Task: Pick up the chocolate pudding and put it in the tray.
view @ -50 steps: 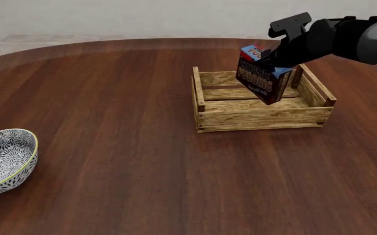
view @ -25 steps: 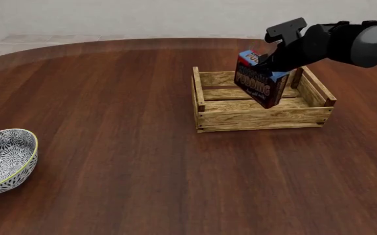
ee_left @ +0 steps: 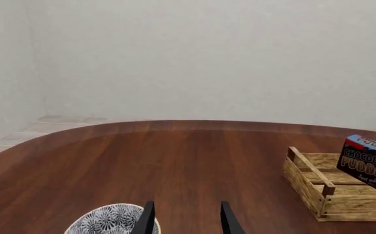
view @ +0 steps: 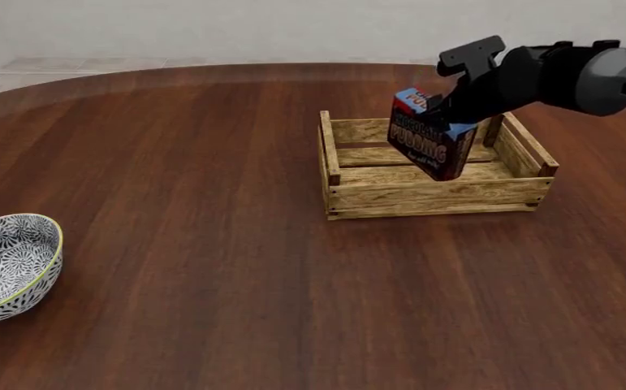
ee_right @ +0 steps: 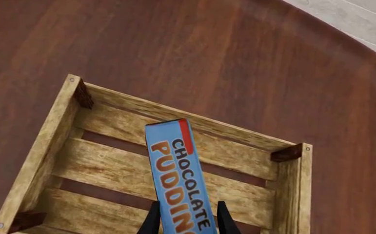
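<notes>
The right gripper [view: 451,114] grasps the chocolate pudding [view: 432,138], tilted, over the tray [view: 432,195] at far right. The left gripper [ee_left: 186,222] is released near the bowl [view: 15,260].

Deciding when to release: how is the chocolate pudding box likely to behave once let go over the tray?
The chocolate pudding looks like a stiff, flat-sided carton, so it should not roll. It hangs tilted in the right gripper over the tray, so it will probably tip onto a broad face rather than stand. It looks small and is probably light; the tray walls should stop a slide.
</notes>
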